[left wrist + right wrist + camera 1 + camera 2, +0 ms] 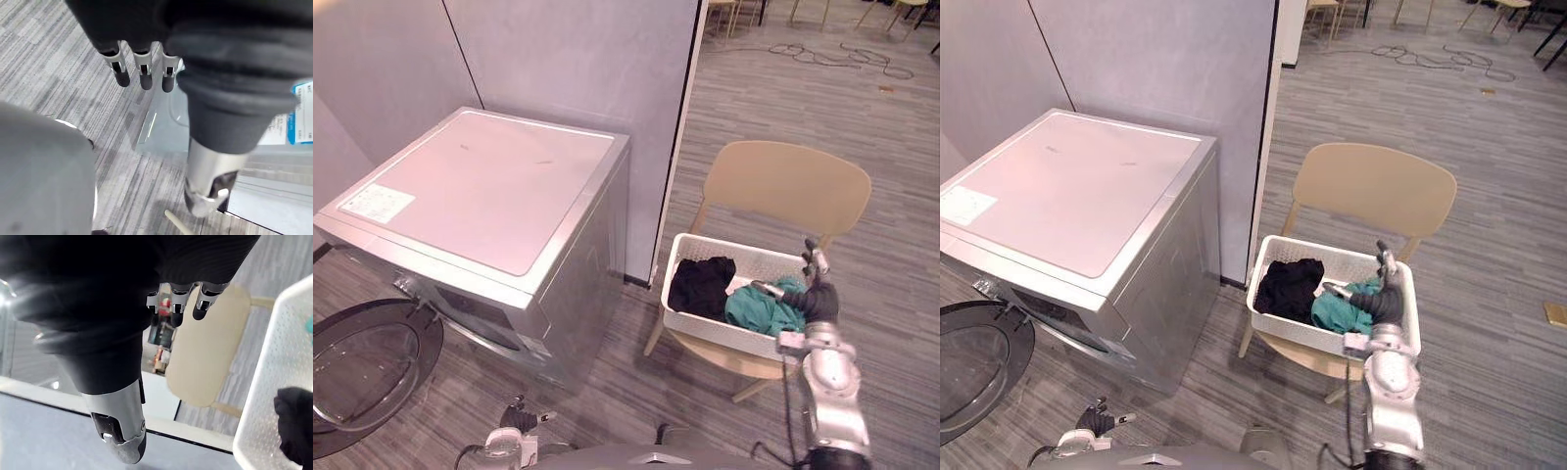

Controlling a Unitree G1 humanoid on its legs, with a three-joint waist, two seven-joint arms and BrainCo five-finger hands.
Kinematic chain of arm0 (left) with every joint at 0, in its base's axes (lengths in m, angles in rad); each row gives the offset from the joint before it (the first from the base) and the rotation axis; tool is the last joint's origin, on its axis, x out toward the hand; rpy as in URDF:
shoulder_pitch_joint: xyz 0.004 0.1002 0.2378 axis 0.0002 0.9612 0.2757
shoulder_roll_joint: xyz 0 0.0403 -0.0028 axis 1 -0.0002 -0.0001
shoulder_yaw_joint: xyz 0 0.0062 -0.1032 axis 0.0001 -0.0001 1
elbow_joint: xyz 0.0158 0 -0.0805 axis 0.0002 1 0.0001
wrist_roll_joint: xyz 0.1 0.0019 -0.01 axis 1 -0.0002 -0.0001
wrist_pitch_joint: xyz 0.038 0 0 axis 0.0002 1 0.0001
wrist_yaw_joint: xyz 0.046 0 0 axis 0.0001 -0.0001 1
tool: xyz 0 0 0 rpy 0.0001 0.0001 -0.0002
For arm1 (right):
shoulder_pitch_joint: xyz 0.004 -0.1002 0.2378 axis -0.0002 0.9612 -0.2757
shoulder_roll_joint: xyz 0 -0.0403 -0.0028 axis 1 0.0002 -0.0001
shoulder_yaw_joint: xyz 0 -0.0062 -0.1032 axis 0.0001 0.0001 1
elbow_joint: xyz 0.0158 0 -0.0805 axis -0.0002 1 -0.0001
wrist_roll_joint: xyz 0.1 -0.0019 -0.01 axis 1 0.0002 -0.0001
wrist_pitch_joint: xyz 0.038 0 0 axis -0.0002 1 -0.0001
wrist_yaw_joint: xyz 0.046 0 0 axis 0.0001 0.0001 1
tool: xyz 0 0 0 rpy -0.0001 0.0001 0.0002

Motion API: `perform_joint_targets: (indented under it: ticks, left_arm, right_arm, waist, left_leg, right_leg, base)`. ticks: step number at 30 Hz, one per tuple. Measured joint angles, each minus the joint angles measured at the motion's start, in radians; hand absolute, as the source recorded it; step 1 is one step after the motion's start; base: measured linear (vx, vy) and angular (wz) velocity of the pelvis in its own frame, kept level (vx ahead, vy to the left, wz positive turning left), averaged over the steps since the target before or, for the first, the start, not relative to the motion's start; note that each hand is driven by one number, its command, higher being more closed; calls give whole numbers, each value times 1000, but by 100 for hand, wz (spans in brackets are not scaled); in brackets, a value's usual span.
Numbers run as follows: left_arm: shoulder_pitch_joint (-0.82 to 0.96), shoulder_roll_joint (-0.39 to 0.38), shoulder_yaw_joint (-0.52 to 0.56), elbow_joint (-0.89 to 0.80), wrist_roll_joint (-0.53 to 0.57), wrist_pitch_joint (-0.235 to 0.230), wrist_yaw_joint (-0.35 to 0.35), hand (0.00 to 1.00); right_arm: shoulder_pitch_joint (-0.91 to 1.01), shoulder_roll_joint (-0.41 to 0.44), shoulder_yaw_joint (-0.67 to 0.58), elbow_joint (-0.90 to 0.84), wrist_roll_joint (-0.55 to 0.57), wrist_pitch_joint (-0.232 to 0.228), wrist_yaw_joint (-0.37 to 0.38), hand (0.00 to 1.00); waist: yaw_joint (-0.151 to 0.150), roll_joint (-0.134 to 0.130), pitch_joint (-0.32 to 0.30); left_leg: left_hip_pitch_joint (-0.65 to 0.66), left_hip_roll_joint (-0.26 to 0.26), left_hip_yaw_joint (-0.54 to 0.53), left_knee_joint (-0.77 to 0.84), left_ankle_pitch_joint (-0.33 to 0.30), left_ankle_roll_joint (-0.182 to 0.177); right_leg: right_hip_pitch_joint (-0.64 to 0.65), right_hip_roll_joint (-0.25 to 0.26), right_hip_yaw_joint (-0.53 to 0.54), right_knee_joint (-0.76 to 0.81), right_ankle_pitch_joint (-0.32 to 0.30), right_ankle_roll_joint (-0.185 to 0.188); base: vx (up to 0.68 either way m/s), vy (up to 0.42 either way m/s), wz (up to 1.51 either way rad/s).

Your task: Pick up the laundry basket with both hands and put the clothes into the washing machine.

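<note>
Reaching for the laundry basket (705,328) is the step in hand. It sits on the chair (788,186) at centre right, with the clothes (702,286) inside. The right hand (815,292), fingers straight and empty, hovers at the basket's right rim. The left hand (516,419), also open, hangs at bottom left — it likely needs to reach the opposite rim.

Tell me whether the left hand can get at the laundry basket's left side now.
Likely yes, with a reach: the left hand hangs low, apart from the basket on the chair, with open floor between; the washing machine stands off to the side.
</note>
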Motion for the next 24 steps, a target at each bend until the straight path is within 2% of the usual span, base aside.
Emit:
perform_joint_targets:
  ticks: [1,3,4,5,6,7,9,12,14,17,20,24]
  left_arm:
    - [-3,2,-1,0,0,0,-4,0]
    - [-30,10,-1,-8,0,-1,-10,0]
    - [-37,12,-2,-10,-1,-1,-10,0]
    - [-54,17,-5,-11,-1,-2,-10,0]
    - [-65,20,-10,-14,-2,-3,-10,0]
    - [-90,27,-15,-19,-5,-7,-10,0]
    - [-129,34,-26,-19,-14,-11,-10,0]
    - [-173,51,-60,-22,-55,-14,-8,0]
    - [-189,56,-74,-39,-71,-17,-4,0]
    - [-209,50,-97,-62,-94,-20,10,0]
    - [-224,32,-113,-81,-129,-23,13,0]
    - [-247,25,-119,-98,-136,-24,19,0]
  right_arm:
    - [-22,-39,10,7,0,0,7,0]
    - [-169,-201,81,93,-1,1,24,0]
    - [-220,-240,112,131,-1,1,32,0]
    - [-334,-318,189,218,-1,3,45,0]
    - [-390,-354,228,259,-1,3,48,0]
    - [-525,-424,321,353,0,4,52,0]
    - [-668,-482,410,439,-1,3,53,0]
    - [-823,-514,503,569,-1,4,52,0]
    - [-881,-528,548,620,-4,4,51,0]
    - [-921,-535,574,623,-82,11,44,0]
    - [-941,-535,585,622,-120,24,35,0]
    - [-942,-535,625,620,-178,29,31,0]
  waist:
    - [-4,0,6]
    - [-14,-3,63]
    - [-16,-3,76]
    - [-16,0,102]
    - [-16,-2,122]
    - [-7,-4,161]
    - [7,1,213]
    - [29,3,269]
    - [48,4,286]
    - [63,10,325]
    - [76,11,332]
    - [82,12,362]
  left_leg:
    - [-15,0,0,2,4,2]
    - [-69,1,-1,25,11,7]
    - [-85,2,-1,35,12,8]
    - [-116,2,-2,50,14,11]
    - [-126,3,-3,55,16,14]
    - [-160,3,-7,69,21,20]
    - [-196,2,-16,88,30,17]
    - [-244,-3,-38,104,46,21]
    - [-276,-3,-47,108,52,20]
    - [-311,-1,-61,121,55,19]
    - [-364,4,-60,146,52,19]
    - [-402,20,-56,199,22,17]
  right_leg:
    - [-11,0,1,-9,12,0]
    - [-38,3,4,-45,53,1]
    - [-47,3,6,-52,60,-1]
    - [-66,4,8,-61,78,2]
    - [-68,4,6,-69,83,4]
    - [-90,4,5,-87,105,5]
    - [-110,3,0,-100,136,6]
    - [-139,-2,-17,-102,152,4]
    - [-166,-4,-24,-100,156,2]
    - [-189,-4,-40,-89,156,0]
    - [-237,-4,-40,-71,154,-1]
    - [-265,1,-44,-28,132,-3]
  base:
    - [-79,31,-5]
    - [-118,32,-4]
    - [-165,38,-4]
    - [-109,22,0]
    - [-137,24,4]
    - [-99,15,7]
    - [-112,20,12]
    - [-61,14,22]
    - [-24,-3,18]
    - [-7,-10,16]
    - [-6,-3,4]
    - [-30,-7,1]
